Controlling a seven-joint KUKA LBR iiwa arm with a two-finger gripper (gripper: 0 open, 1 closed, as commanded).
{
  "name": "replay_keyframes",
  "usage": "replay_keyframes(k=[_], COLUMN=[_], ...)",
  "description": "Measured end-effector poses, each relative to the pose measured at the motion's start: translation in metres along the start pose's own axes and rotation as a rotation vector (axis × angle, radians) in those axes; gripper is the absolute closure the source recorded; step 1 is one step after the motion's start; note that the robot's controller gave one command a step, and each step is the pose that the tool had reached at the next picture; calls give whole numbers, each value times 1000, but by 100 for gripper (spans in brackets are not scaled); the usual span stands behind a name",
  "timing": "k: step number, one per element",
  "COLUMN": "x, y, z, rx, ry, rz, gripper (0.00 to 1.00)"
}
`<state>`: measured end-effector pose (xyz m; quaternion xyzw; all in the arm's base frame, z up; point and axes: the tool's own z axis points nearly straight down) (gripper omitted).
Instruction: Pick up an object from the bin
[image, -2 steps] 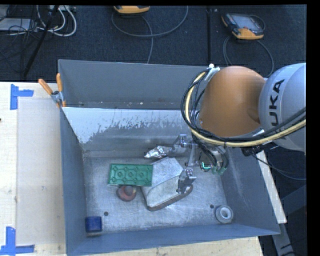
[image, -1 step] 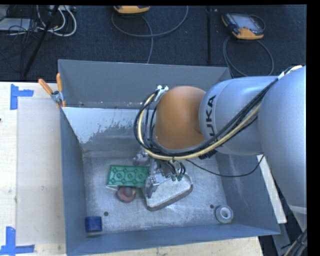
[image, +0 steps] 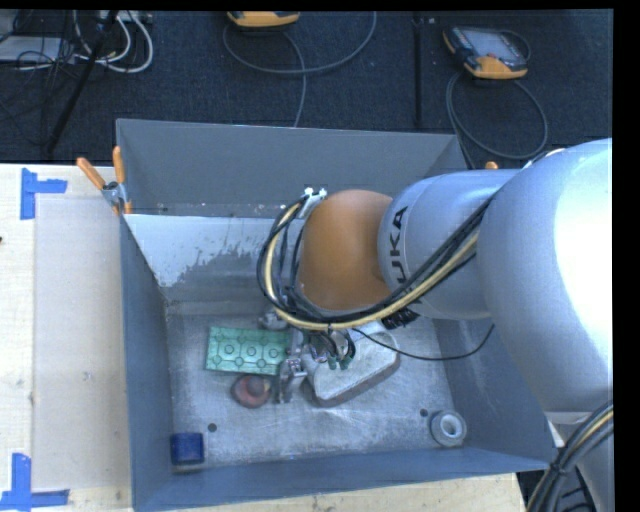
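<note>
Hanging over the bin (image: 140, 330) from the right, the arm (image: 470, 250) bent down to the middle of the floor. Its hand (image: 292, 380) sat low there, just beside a pale grey slab (image: 365, 375), a green plate (image: 240, 352) with bumps and a small brown lump (image: 252, 390). I could not tell if the hand was open or closed. A blue block (image: 186, 448) and a ring (image: 447, 428) lay well apart. With three things so close, the hand might push one away, or pinch two at once.

Brown rounded lump (image: 252, 390) — bin floor, just below green studded plate (image: 245, 352).
</note>
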<state>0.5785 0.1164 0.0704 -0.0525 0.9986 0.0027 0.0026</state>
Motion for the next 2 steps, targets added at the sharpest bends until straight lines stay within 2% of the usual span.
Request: replay_keyframes(k=[1,2], x=[-2,-3], y=[-1,-3], z=[-4,-168], rx=[1,4], ry=[-5,-4], rz=[3,70], gripper=[100,100])
